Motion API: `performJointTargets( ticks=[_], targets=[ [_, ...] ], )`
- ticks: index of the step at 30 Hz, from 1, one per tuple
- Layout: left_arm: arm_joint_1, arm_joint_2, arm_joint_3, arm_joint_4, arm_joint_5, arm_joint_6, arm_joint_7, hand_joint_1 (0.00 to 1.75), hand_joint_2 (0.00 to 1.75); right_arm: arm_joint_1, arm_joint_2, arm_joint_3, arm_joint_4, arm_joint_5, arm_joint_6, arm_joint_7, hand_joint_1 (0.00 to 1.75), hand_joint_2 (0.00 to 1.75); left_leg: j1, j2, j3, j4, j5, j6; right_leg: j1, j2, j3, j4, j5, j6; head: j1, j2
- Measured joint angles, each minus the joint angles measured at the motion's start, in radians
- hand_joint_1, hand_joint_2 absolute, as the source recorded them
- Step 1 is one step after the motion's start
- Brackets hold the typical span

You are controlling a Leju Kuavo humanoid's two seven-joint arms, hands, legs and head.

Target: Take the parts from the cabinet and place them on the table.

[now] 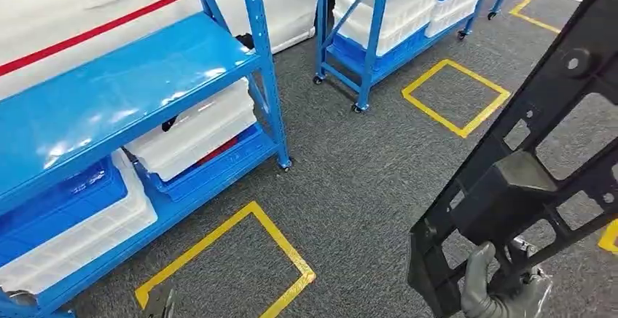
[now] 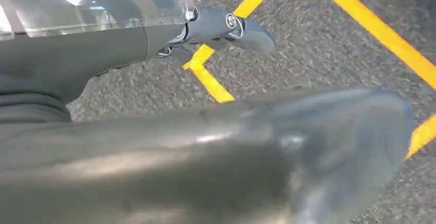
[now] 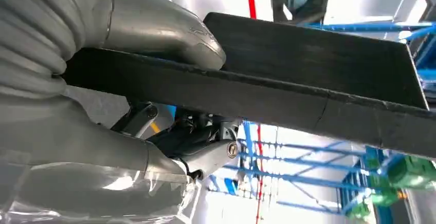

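A long black plastic frame part (image 1: 519, 181) with cut-out windows rises slantwise at the right of the head view, over the carpet. My right hand (image 1: 498, 291) grips its lower end. In the right wrist view the thumb (image 3: 169, 29) presses on one face of the black part (image 3: 313, 59) and grey fingers (image 3: 205, 154) close beneath it. My left hand (image 2: 216, 147) hangs low over the carpet with fingers apart and nothing in it; a tip of my left hand (image 1: 162, 305) shows at the bottom edge of the head view. The blue cabinet rack (image 1: 131, 77) stands to the left.
White bins (image 1: 197, 128) and blue bins (image 1: 65, 198) fill the rack's lower shelves. A second blue wheeled rack (image 1: 379, 26) with white bins stands farther back. Yellow tape squares (image 1: 251, 252) (image 1: 455, 95) mark the grey carpet. A white car body with a red stripe (image 1: 95, 19) lies behind the cabinet.
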Motion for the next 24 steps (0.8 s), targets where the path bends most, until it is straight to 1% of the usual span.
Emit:
performJointTargets(
  ticks=[1,2,3,4,5,6,7,8,9,10,11,12,13,14,15,16,17,18,19,20,21,22,23,24],
  targets=[
    [0.000,-0.002,0.000,0.000,0.000,0.000,0.000,0.00,0.00,-0.004,0.000,-0.001,0.000,-0.002,0.000,0.000,1.75,1.75,0.000,0.013,-0.010,-0.006,0.010,0.006,0.004,-0.036,-0.018,0.044,-0.053,0.003,0.000,0.000],
    [0.003,-0.003,0.000,0.000,0.000,-0.001,0.000,0.00,0.00,-0.006,0.000,-0.002,0.000,-0.002,0.000,0.000,1.75,1.75,0.000,0.032,-0.020,-0.005,0.016,0.005,0.002,-0.050,-0.046,0.121,-0.109,0.009,0.000,0.000],
    [0.007,-0.005,0.000,0.000,0.000,0.000,0.000,0.00,0.00,-0.004,0.000,-0.002,0.000,-0.003,0.000,0.000,1.75,1.75,0.000,0.049,-0.028,-0.002,0.020,0.004,-0.002,-0.054,-0.069,0.193,-0.150,0.014,0.000,0.000],
    [0.008,-0.006,0.000,0.000,0.000,-0.001,0.000,0.00,0.00,-0.003,0.000,-0.004,0.000,-0.004,0.000,0.000,1.75,1.75,0.001,0.068,-0.038,0.001,0.023,0.001,-0.008,-0.056,-0.082,0.251,-0.175,0.022,0.000,0.000],
    [0.008,-0.006,0.000,0.000,0.000,-0.001,0.001,0.00,0.00,-0.003,0.000,-0.005,0.000,-0.005,0.000,0.000,1.75,1.75,0.003,0.084,-0.047,0.006,0.027,-0.003,-0.013,-0.059,-0.074,0.264,-0.177,0.028,0.000,0.000],
    [0.007,-0.007,0.000,0.000,-0.001,-0.001,0.001,0.00,0.00,-0.003,0.000,-0.005,0.000,-0.006,0.000,0.000,1.75,1.75,0.006,0.101,-0.056,0.014,0.028,-0.006,-0.019,-0.065,-0.041,0.231,-0.161,0.035,0.000,0.000],
    [0.006,-0.007,0.000,0.000,-0.002,-0.001,0.001,0.00,0.00,-0.003,0.000,-0.007,0.000,-0.006,0.000,0.000,1.75,1.75,0.009,0.114,-0.064,0.024,0.026,-0.011,-0.024,-0.073,0.007,0.169,-0.139,0.042,0.000,0.000],
    [0.004,-0.008,0.000,0.000,-0.002,-0.001,0.002,0.00,0.00,-0.003,0.000,-0.008,0.000,-0.006,0.000,0.000,1.75,1.75,0.015,0.128,-0.074,0.042,0.021,-0.021,-0.030,-0.096,0.077,0.073,-0.113,0.051,0.000,0.000],
    [0.002,-0.003,0.000,-0.001,-0.002,0.000,0.002,0.00,0.00,-0.006,0.000,-0.008,0.000,-0.005,0.000,0.000,1.75,1.75,0.012,0.137,-0.084,0.066,0.013,-0.033,-0.030,-0.139,0.108,0.008,-0.131,0.051,0.000,0.000],
    [0.003,0.004,0.000,-0.002,-0.002,0.003,0.004,0.00,0.00,-0.005,0.000,-0.008,0.001,-0.005,0.000,0.002,1.75,1.75,0.006,0.146,-0.095,0.082,0.004,-0.044,-0.025,-0.156,0.102,0.016,-0.120,0.037,0.003,0.000],
    [0.003,0.001,0.000,-0.002,-0.002,0.002,0.004,0.00,0.00,-0.004,0.000,-0.008,-0.001,-0.001,0.000,0.005,1.75,1.75,0.009,0.153,-0.094,0.083,0.003,-0.049,-0.021,-0.135,0.097,0.028,-0.121,0.016,-0.008,0.000],
    [0.003,0.001,0.000,-0.002,-0.003,0.002,0.001,0.00,0.00,0.002,0.000,-0.011,-0.001,0.007,0.000,0.008,1.75,1.75,0.010,0.160,-0.089,0.084,0.005,-0.054,-0.018,-0.130,0.093,0.030,-0.121,0.010,-0.008,0.000],
    [0.003,0.000,0.000,-0.002,-0.003,0.002,-0.003,0.00,0.00,0.009,0.001,-0.014,-0.002,0.016,0.000,0.011,1.75,1.75,0.013,0.171,-0.087,0.082,0.008,-0.061,-0.015,-0.119,0.089,0.028,-0.117,0.003,-0.008,0.000],
    [0.004,-0.001,0.000,-0.002,-0.002,0.002,-0.003,0.00,0.00,0.017,0.001,-0.015,-0.006,0.018,0.000,0.010,1.75,1.75,0.016,0.176,-0.087,0.083,0.006,-0.064,-0.018,-0.108,0.087,0.023,-0.111,-0.007,-0.008,0.000],
    [0.006,-0.001,0.000,-0.002,-0.002,0.004,-0.002,0.00,0.00,0.023,0.002,-0.015,-0.009,0.017,0.000,0.008,1.75,1.75,0.024,0.124,-0.094,0.098,-0.017,-0.073,-0.020,-0.099,0.084,0.020,-0.105,-0.015,-0.009,0.000],
    [0.010,-0.002,0.000,-0.002,-0.002,0.005,0.002,0.00,0.00,0.023,0.002,-0.015,-0.011,0.016,0.000,0.007,1.75,1.75,0.027,0.084,-0.110,0.141,-0.056,-0.075,-0.020,-0.090,0.079,0.020,-0.101,-0.020,-0.009,0.000],
    [0.015,-0.002,0.000,-0.002,0.000,0.006,0.012,0.00,0.00,0.022,0.003,-0.015,-0.011,0.015,0.000,0.008,1.75,1.75,0.028,0.062,-0.137,0.211,-0.101,-0.076,-0.018,-0.079,0.073,0.020,-0.097,-0.026,-0.009,0.000],
    [0.020,-0.002,0.000,-0.002,0.001,0.008,0.017,0.00,0.00,0.022,0.003,-0.015,-0.011,0.016,0.000,0.009,1.75,1.75,0.027,0.050,-0.171,0.294,-0.143,-0.077,-0.015,-0.064,0.067,0.020,-0.093,-0.028,-0.009,0.000],
    [0.024,-0.002,0.000,-0.002,0.001,0.008,0.019,0.00,0.00,0.023,0.004,-0.015,-0.011,0.017,0.000,0.011,1.75,1.75,0.028,0.045,-0.198,0.360,-0.168,-0.075,-0.012,-0.050,0.061,0.020,-0.089,-0.029,-0.009,0.000],
    [0.025,-0.003,0.000,-0.002,0.000,0.009,0.030,0.00,0.00,0.023,0.004,-0.015,-0.011,0.018,0.000,0.012,1.75,1.75,0.027,0.045,-0.209,0.389,-0.168,-0.072,-0.009,-0.035,0.056,0.020,-0.084,-0.029,-0.009,0.000],
    [0.024,-0.003,0.000,-0.002,-0.001,0.009,0.042,0.00,0.00,0.022,0.004,-0.015,-0.011,0.018,0.000,0.012,1.75,1.75,0.027,0.044,-0.197,0.367,-0.146,-0.068,-0.008,-0.021,0.053,0.020,-0.080,-0.028,-0.009,0.000],
    [0.022,-0.004,0.000,-0.002,-0.002,0.010,0.050,0.00,0.00,0.021,0.004,-0.015,-0.011,0.021,0.000,0.013,1.75,1.75,0.027,0.041,-0.164,0.304,-0.107,-0.063,-0.006,-0.006,0.050,0.020,-0.076,-0.026,-0.009,0.000],
    [0.019,-0.004,0.000,-0.002,-0.003,0.010,0.055,0.00,0.00,0.020,0.005,-0.015,-0.011,0.026,0.000,0.015,1.75,1.75,0.027,0.029,-0.119,0.218,-0.064,-0.056,-0.006,0.008,0.050,0.020,-0.073,-0.024,-0.009,0.000],
    [0.018,-0.003,0.000,-0.002,-0.003,0.010,0.056,0.00,0.00,0.020,0.006,-0.015,-0.011,0.032,0.000,0.016,1.75,1.75,0.027,-0.011,-0.071,0.128,-0.027,-0.049,-0.007,0.020,0.049,0.020,-0.069,-0.021,-0.009,0.000]
  ],
)
